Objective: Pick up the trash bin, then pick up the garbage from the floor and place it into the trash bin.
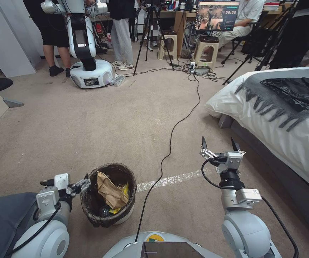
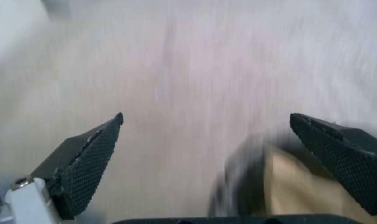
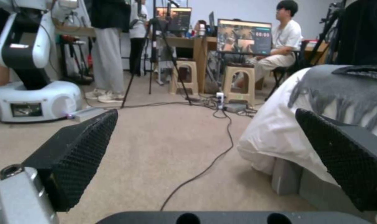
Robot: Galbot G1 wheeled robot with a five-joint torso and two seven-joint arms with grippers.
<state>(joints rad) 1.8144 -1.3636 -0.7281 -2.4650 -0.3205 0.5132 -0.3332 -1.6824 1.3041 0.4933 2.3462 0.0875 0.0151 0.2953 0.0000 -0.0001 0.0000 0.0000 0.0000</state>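
The trash bin (image 1: 126,216), white with a dark liner, stands on the carpet just in front of my base, left of centre. Inside it lies garbage: a crumpled brown paper bag (image 1: 110,192) and a yellow wrapper (image 1: 126,187). My left gripper (image 1: 85,182) is at the bin's left rim. In the left wrist view this gripper (image 2: 205,119) is open, and the blurred bin (image 2: 238,180) with the paper bag (image 2: 292,186) sits close to one finger. My right gripper (image 1: 218,140) hovers open above the floor to the right, nothing between its fingers (image 3: 80,149).
A black cable (image 1: 168,154) runs across the carpet past a strip of tape (image 1: 172,179). A bed (image 1: 286,118) with a grey throw and a black plastic bag fills the right side. Another robot (image 1: 90,68), tripods, stools and people stand at the back.
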